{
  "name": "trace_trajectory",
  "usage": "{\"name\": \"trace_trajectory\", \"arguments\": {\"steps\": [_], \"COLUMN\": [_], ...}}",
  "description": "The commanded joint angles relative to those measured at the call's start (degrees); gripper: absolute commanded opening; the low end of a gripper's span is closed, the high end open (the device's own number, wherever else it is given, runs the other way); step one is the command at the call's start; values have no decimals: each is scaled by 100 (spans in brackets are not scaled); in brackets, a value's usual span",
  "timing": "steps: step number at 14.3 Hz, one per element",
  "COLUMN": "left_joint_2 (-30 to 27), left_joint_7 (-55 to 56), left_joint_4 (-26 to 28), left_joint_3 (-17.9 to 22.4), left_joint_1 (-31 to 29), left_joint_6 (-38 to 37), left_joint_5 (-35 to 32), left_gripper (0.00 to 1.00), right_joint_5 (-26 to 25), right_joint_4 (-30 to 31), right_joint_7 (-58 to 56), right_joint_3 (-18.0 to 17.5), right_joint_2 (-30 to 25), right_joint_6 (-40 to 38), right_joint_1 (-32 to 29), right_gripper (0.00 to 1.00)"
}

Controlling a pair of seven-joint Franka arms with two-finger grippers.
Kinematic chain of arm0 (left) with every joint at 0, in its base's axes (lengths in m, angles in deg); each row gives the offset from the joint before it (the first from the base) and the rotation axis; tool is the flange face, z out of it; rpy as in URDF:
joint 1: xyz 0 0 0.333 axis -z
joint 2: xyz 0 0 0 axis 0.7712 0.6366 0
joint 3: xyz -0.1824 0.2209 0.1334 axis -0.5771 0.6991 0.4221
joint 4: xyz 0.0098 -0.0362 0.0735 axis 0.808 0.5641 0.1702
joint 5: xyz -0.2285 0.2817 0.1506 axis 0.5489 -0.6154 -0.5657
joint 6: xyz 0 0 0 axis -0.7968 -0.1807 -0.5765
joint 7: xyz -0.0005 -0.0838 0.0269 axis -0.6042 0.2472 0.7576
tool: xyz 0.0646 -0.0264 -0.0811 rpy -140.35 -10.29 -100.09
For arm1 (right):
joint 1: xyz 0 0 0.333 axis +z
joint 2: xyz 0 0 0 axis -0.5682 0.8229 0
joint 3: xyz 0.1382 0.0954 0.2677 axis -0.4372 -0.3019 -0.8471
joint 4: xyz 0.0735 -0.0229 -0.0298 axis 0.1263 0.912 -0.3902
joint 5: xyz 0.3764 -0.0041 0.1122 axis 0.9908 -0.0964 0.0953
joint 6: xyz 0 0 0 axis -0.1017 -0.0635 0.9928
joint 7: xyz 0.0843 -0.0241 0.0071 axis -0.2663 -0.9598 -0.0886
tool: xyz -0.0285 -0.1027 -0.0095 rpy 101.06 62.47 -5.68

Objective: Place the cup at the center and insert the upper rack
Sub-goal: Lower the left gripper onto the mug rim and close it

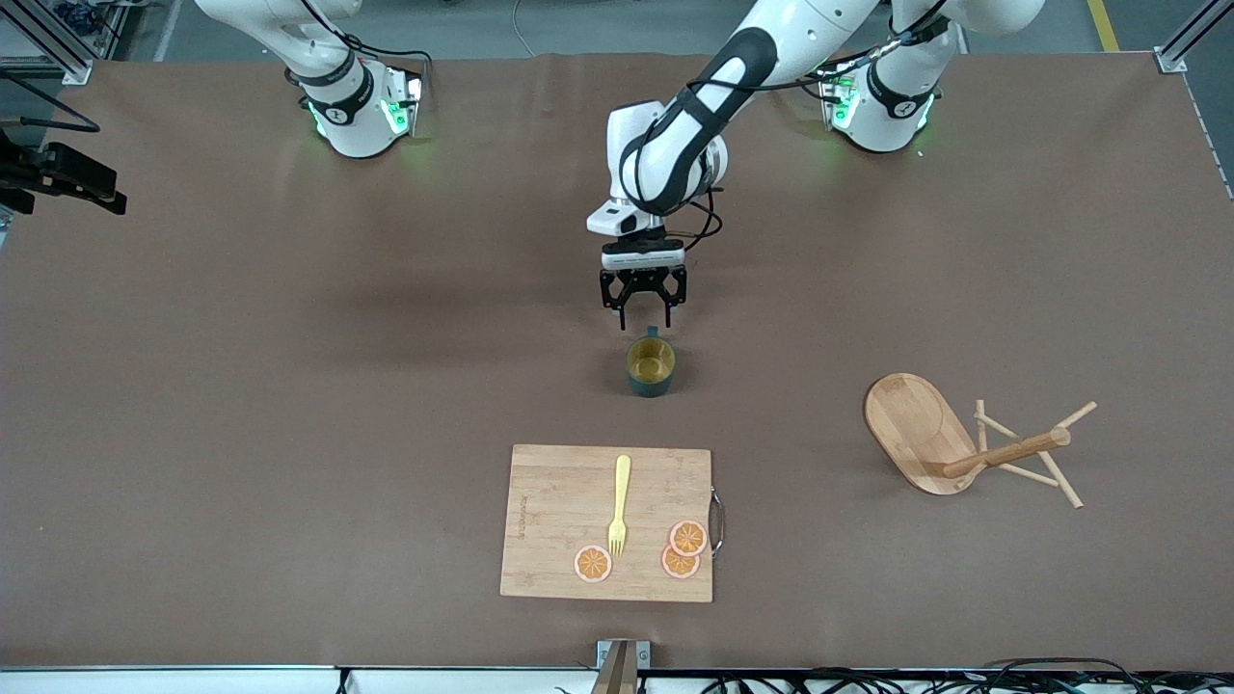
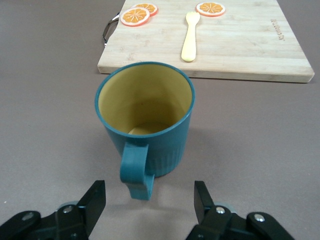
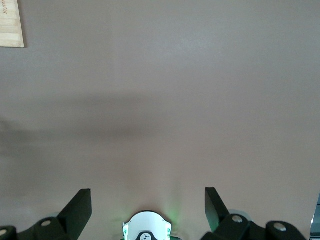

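The dark teal cup (image 1: 651,366) with its yellow inside stands upright on the brown table near the middle. In the left wrist view the cup (image 2: 145,120) turns its handle toward my left gripper (image 2: 149,194). My left gripper (image 1: 644,316) is open and empty, low over the table beside the cup's handle, not touching it. The upper rack (image 1: 964,445), a light wooden mug tree, stands upright toward the left arm's end of the table. My right gripper (image 3: 148,197) is open and empty, high over its own base (image 3: 147,227), and waits.
A bamboo cutting board (image 1: 607,522) lies nearer to the front camera than the cup, with a yellow fork (image 1: 619,504) and three orange slices (image 1: 681,549) on it. Its corner shows in the right wrist view (image 3: 10,22).
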Motion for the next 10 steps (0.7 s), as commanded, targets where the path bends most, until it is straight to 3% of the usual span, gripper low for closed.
{"name": "trace_trajectory", "arguments": {"steps": [1, 5, 10], "left_joint_2": [204, 204, 213], "left_joint_7": [94, 85, -107], "left_joint_4": [-259, -224, -259], "left_joint_3": [14, 14, 14], "left_joint_1": [-2, -2, -19], "left_joint_6": [16, -1, -28], "left_joint_5": [-165, -165, -165], "left_gripper": [70, 41, 15], "right_joint_5": [-107, -107, -107], "right_joint_4": [154, 154, 154], "right_joint_7": [-69, -69, -69], "right_joint_3": [-43, -34, -34], "right_joint_2": [-125, -125, -125], "right_joint_6": [51, 51, 51], "right_joint_1": [-51, -60, -60], "right_gripper": [100, 100, 100]}}
